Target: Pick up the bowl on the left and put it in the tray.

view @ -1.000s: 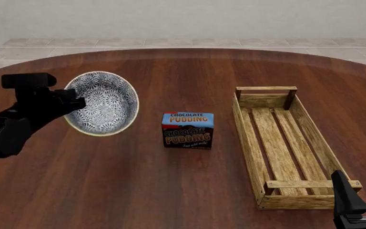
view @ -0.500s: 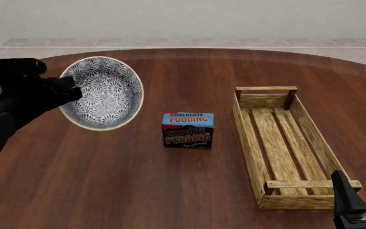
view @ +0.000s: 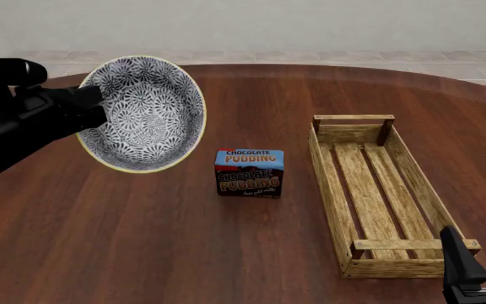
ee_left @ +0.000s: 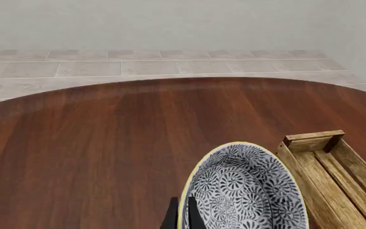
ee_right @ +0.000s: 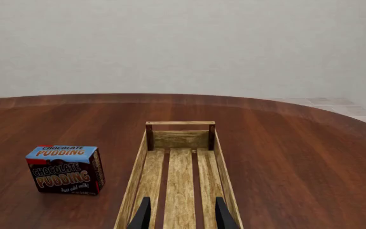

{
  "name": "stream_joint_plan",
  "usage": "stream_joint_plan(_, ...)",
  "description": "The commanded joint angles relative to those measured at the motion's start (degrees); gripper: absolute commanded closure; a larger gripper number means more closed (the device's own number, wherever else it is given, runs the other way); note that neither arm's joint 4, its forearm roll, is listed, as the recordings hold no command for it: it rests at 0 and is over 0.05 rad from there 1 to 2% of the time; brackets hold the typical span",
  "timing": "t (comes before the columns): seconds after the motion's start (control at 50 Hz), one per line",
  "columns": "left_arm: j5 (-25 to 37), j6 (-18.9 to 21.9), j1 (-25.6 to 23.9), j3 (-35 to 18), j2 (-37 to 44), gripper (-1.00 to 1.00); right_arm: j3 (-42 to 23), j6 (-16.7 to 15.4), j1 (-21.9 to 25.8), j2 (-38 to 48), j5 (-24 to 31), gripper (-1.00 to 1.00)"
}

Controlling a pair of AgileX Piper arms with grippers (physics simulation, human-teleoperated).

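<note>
Gripping the bowl (view: 144, 114) by its left rim, the left tool (view: 91, 107) is holding it tilted in the upper left of the front view, with the patterned inside facing the camera. The bowl is sitting above the dark wooden counter (view: 142, 240), clear of its surface, and nothing is lying inside it. In the left wrist view the tool's dark fingers (ee_left: 170, 218) are pinching the cream rim at the bottom edge of the frame, one finger on each side of the rim.

A blue chocolate pudding box (view: 249, 172) is standing upright near the middle of the front view, just to the lower right of the bowl and apart from it. A narrow strip of bare counter is lying between the box and the tray (view: 329, 202).

The tray is sitting in the right half of the front view, running lengthwise from the middle right toward the lower right corner. Its slatted floor is showing bare wood with dark gaps between the slats, and no object is resting in it. Raised bars are crossing both short ends.

The right tool (view: 479, 259) is showing at the lower right corner of the front view, just beyond the tray's near end. Its two fingers are standing spread apart with nothing between them, and the right wrist view is looking straight down the tray's length.

The counter's curved far edge is arching across the top of the front view, with pale floor tiles and a plain wall behind it.
</note>
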Motion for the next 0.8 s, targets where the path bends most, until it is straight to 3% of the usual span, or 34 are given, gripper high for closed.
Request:
stream_joint_plan(0.02, 3.0, -0.6, -4.2, -1.2, -4.6, 1.0, 0.0, 0.0, 0.0, 0.0, 0.0, -1.0)
stream_joint_plan(0.3, 4.7, -2.6, -8.1, -1.8, -6.5, 1.0, 0.0, 0.0, 0.0, 0.0, 0.0, -1.0)
stream_joint_plan(0.8, 4.3, 1.2, -10.5, -3.6, -4.9, 1.0, 0.0, 0.0, 0.0, 0.0, 0.0, -1.0)
